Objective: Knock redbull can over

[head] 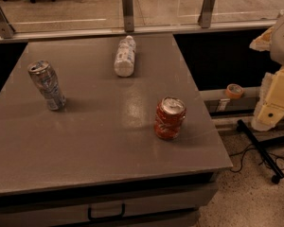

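The redbull can, slim and silver-grey with faint blue markings and a pull-tab top, stands upright on the left side of the grey table. My gripper is at the far right edge of the view, off the table and beyond its right edge, on the cream-coloured arm. It is far from the can and touches nothing on the table.
A dented red-orange can stands right of centre. A white plastic bottle lies on its side at the back. A glass railing runs behind the table. A tape roll and a black stand leg with cables are right of the table.
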`<state>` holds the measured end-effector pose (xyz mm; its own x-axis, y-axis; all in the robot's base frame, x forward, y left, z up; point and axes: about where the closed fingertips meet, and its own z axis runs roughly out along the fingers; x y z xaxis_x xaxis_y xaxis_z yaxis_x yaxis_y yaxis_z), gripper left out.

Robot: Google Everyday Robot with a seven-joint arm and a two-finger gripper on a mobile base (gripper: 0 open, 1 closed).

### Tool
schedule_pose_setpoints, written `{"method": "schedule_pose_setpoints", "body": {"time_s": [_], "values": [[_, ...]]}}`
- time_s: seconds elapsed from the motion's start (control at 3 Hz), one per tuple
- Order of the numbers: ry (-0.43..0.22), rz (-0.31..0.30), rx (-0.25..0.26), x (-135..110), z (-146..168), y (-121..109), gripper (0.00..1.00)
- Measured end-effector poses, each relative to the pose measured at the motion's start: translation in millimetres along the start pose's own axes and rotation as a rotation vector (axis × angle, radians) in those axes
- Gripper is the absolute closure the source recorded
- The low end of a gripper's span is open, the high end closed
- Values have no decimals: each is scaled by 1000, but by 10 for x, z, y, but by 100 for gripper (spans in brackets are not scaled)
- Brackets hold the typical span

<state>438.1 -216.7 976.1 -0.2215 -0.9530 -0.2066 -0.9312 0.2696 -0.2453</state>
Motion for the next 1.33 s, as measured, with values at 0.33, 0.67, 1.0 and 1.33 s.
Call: {"method": "schedule_pose_setpoints", "body": {"time_s": [0.33,0.67,1.0,1.33], "values": [[-1,0,0,-2,0,-1,0],[-58,-34,6,-202,3,-44,0],[-208,-98,-3,-551,-2,-61,0],[-396,-184,-58,-1090,30,106,0]]}}
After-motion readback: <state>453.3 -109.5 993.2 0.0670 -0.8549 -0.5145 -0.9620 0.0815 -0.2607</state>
